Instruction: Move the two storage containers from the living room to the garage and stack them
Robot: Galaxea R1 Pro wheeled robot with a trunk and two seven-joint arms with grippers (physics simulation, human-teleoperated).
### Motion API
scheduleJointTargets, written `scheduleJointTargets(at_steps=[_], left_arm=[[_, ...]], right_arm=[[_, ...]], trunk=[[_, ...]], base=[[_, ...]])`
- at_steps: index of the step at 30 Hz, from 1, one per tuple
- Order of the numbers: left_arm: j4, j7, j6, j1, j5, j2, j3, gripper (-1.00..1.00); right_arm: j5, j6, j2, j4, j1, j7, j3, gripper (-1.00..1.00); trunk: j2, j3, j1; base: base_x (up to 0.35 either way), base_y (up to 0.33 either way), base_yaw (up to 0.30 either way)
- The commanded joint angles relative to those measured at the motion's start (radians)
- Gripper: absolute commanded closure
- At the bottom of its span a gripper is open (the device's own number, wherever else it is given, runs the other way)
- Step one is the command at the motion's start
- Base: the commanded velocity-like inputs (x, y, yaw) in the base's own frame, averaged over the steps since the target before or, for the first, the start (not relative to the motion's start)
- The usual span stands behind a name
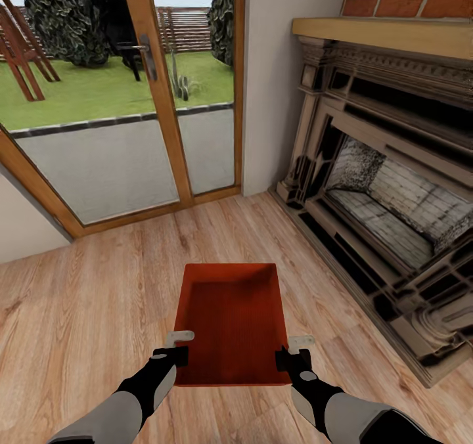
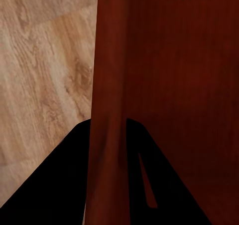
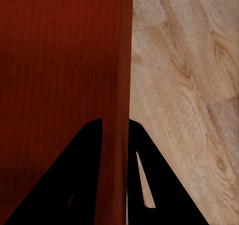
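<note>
One orange-red storage container (image 1: 233, 322) sits at 6 o'clock in the head view, held above the light wood plank floor (image 1: 85, 299) between the two arms, its open top facing up and its long axis running toward 12 o'clock. The left tool (image 1: 176, 347) meets the container's left wall at about 9 o'clock of the bin; the right tool (image 1: 293, 351) meets the right wall at about 3 o'clock.

In the left wrist view the left tool (image 2: 108, 135) straddles the thin wall, one dark finger (image 2: 55, 185) outside over the planks and the other inside the bin, the two nearly closed and pinching the wall. In the right wrist view the right tool (image 3: 115, 132) does the same on the opposite wall, one finger (image 3: 159, 185) on the outer side, narrowed down onto the wall.

A glazed wooden door (image 1: 157, 96) stands at 11 o'clock, and a stone fireplace (image 1: 387, 188) with a brick chimney breast lies at 2 to 3 o'clock.
</note>
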Motion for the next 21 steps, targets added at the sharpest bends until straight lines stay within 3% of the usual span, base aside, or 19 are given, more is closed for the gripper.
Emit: scheduleJointTargets(at_steps=[1,21], left_arm=[[-0.003,0.017,0.008,0.000,-0.023,-0.001,0.026,1.00],[-0.003,0.017,0.007,0.000,-0.023,-0.001,0.026,1.00]], right_arm=[[-0.029,-0.009,0.000,0.003,-0.001,-0.006,-0.008,1.00],[-0.029,-0.009,0.000,0.003,-0.001,-0.007,-0.008,1.00]], trunk=[[-0.001,0.001,0.000],[-0.001,0.033,0.000]], base=[[0.000,0.000,0.000],[0.000,0.000,0.000]])
